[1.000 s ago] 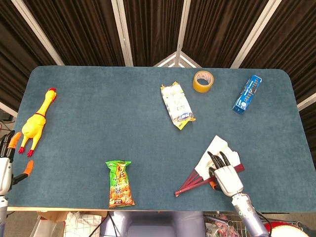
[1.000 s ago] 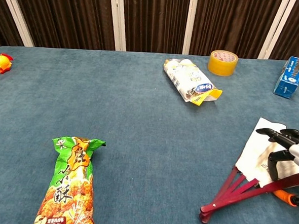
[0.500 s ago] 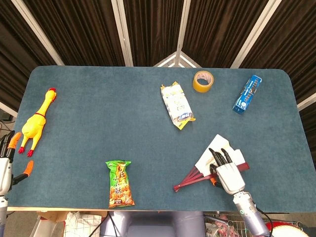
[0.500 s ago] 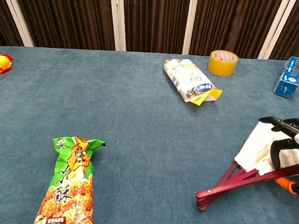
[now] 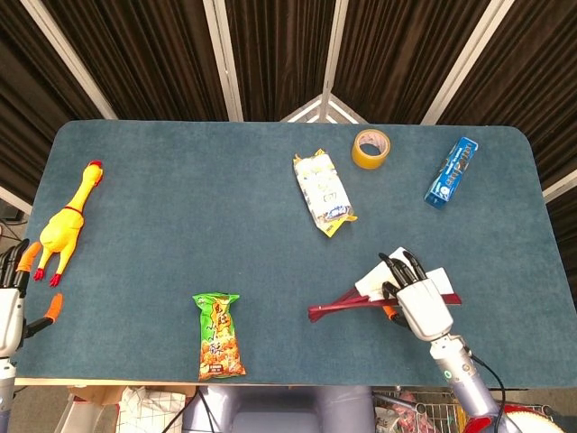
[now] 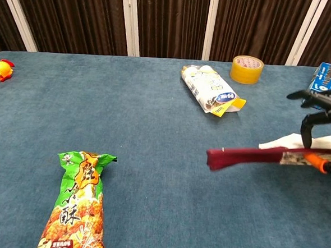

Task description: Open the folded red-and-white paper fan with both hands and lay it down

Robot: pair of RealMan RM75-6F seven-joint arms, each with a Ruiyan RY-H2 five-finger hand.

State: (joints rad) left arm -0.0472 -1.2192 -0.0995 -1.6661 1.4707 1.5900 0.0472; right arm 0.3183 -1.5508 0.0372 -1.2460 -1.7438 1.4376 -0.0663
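Red-and-white paper fan (image 5: 374, 296) — partly open, lifted, near-level

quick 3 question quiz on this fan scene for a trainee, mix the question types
1. True or false: the right hand holds the fan.
2. Which thing lies nearest the left hand? A) tape roll B) rubber chicken C) blue box
3. Fill in: in the chest view, the fan's red sticks point toward the ____ of the picture.

Key: 1 true; 2 B; 3 left
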